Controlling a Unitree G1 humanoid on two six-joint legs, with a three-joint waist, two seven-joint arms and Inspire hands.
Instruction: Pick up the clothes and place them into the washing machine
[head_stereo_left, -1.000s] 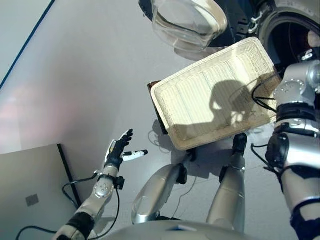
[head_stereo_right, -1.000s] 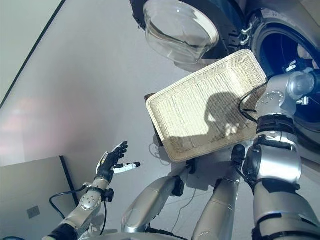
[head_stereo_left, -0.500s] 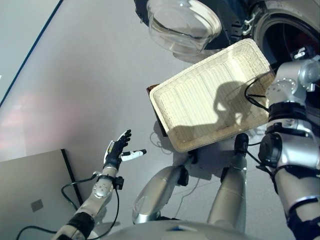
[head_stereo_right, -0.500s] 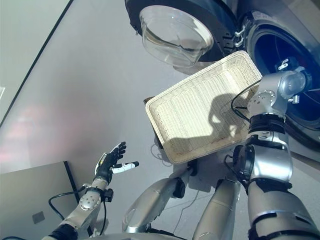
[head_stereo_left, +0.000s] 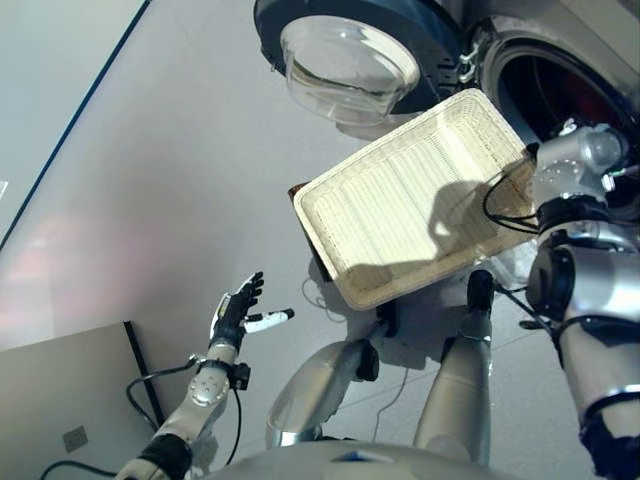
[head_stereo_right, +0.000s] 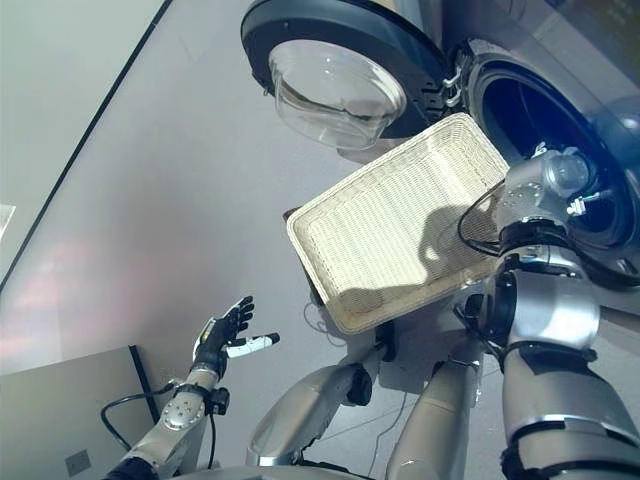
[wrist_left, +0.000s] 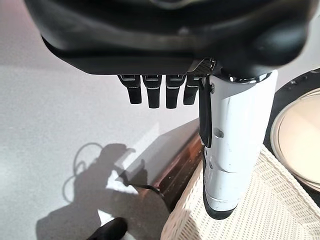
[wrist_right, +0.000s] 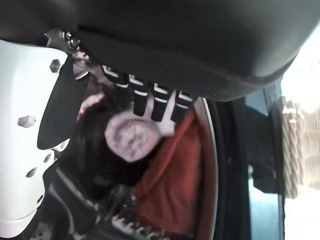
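Note:
The washing machine's round door (head_stereo_left: 345, 55) hangs open, and its drum (head_stereo_right: 545, 110) shows at the upper right. My right arm reaches past the white wicker basket (head_stereo_left: 400, 210), which holds nothing, into the drum. In the right wrist view my right hand (wrist_right: 200, 45) hovers open inside the drum. Below its straight fingers (wrist_right: 150, 102) lie a rolled pink cloth (wrist_right: 132, 136), a red cloth (wrist_right: 172, 185) and dark clothes. My left hand (head_stereo_left: 233, 315) is open and idle over the floor at the lower left, its white-covered thumb (wrist_left: 230, 150) sticking out.
The basket rests on a dark brown stand (head_stereo_left: 303, 196) right in front of the machine. A grey board (head_stereo_left: 60, 400) lies on the floor at the lower left. A dark blue line (head_stereo_left: 70, 135) crosses the floor at the far left.
The whole view has shifted, so the camera moved. My right arm reaches slightly deeper into the drum. The left hand stays open in about the same spot.

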